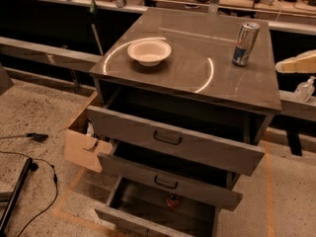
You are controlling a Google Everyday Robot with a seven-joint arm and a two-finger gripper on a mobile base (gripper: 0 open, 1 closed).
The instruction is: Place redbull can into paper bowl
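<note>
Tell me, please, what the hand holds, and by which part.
Nothing: the hand is at the right edge, apart from the can, which stands free on the cabinet.

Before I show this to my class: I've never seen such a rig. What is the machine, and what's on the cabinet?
There is one picture, taken looking down at a grey cabinet with three drawers pulled out. On its top stand a can, right rear, and an empty bowl, left, well apart. The machine is a wheeled robot with one arm; only its pale gripper shows, at the right edge, beside the cabinet. The can stands free, not yet picked up.
</note>
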